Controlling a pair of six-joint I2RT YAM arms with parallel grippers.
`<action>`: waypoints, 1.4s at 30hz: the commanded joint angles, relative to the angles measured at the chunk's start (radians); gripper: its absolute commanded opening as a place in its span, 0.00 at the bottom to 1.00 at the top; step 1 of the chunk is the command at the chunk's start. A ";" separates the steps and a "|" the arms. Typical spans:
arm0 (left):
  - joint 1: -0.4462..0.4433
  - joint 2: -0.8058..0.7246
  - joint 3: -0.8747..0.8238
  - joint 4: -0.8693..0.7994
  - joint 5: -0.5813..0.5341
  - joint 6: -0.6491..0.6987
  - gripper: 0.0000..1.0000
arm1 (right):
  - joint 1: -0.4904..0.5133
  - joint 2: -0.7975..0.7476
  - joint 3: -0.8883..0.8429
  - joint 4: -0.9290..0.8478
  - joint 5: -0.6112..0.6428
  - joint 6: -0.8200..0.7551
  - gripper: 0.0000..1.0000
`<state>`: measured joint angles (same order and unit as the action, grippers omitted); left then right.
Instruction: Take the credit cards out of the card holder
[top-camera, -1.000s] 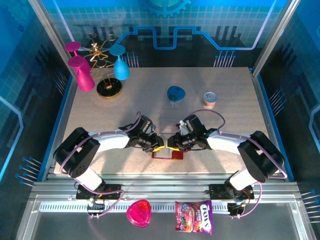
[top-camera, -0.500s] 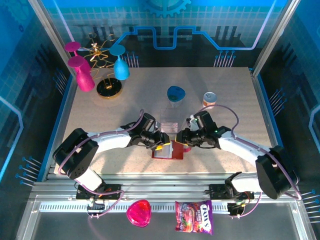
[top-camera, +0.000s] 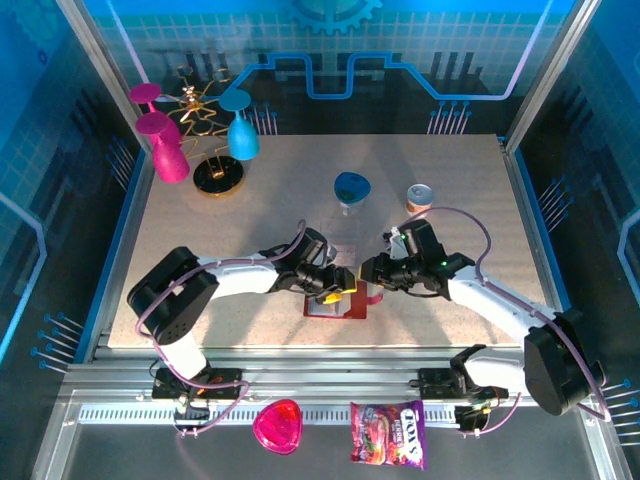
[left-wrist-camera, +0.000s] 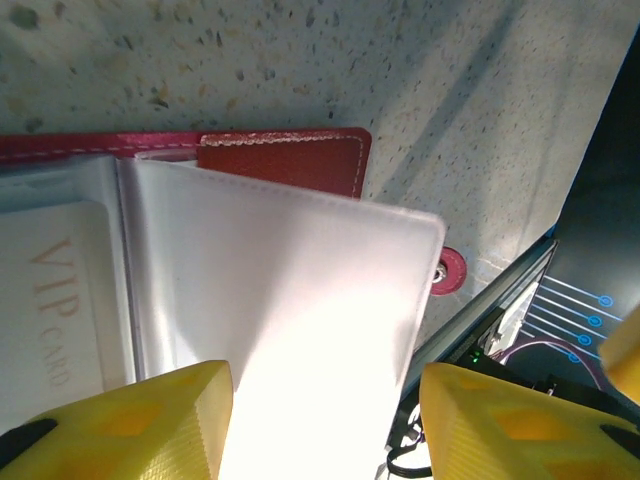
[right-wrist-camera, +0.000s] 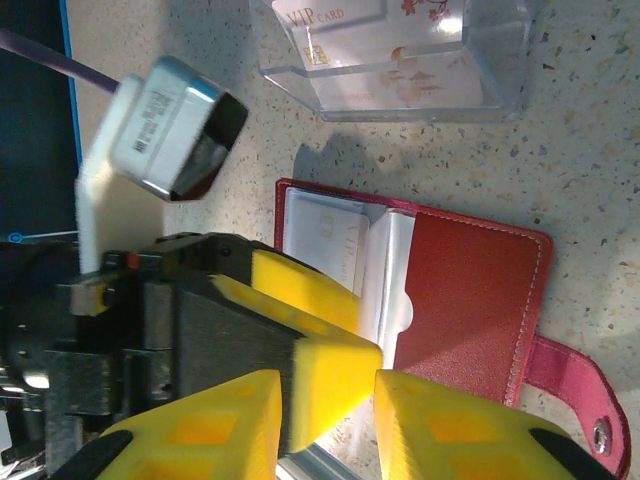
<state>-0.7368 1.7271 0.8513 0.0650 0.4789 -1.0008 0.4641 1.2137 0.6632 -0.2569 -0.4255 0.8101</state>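
The dark red card holder (top-camera: 350, 312) lies open on the table near the front edge, its strap tab (right-wrist-camera: 585, 400) out to one side. A pale VIP credit card (left-wrist-camera: 55, 300) sits in a clear inner pocket (right-wrist-camera: 335, 240). My left gripper (top-camera: 338, 292) hovers just over the holder (left-wrist-camera: 285, 165), open (left-wrist-camera: 325, 405), with a pale pocket leaf (left-wrist-camera: 300, 300) lying between its yellow fingers (left-wrist-camera: 150, 420). My right gripper (top-camera: 372, 270) hangs open a little beside it (right-wrist-camera: 325, 400), holding nothing. Two more credit cards (right-wrist-camera: 385, 55) lie in the clear tray (right-wrist-camera: 400, 100).
The clear tray (top-camera: 340, 250) sits just behind the holder. Farther back stand a blue cup (top-camera: 350, 188), a small can (top-camera: 419, 199) and a rack of pink and blue glasses (top-camera: 190, 140). A pink heart dish (top-camera: 277, 425) and a candy bag (top-camera: 388, 433) lie below the table's front edge.
The holder stayed lying open. My left gripper opened wider and shifted right over it. My right gripper drew back up and to the right, off the holder.
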 joint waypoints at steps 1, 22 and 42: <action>-0.013 0.027 0.035 0.040 0.033 -0.028 0.53 | -0.018 -0.022 -0.024 -0.035 0.004 -0.014 0.30; 0.070 -0.162 -0.057 -0.022 -0.071 -0.001 0.54 | -0.004 0.067 -0.048 0.038 -0.054 0.008 0.31; 0.151 -0.276 -0.139 -0.073 -0.102 0.016 0.54 | 0.069 0.311 0.006 -0.003 0.008 -0.064 0.34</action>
<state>-0.5915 1.4780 0.7235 0.0113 0.3885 -1.0107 0.5190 1.5097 0.6426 -0.2272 -0.4442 0.7765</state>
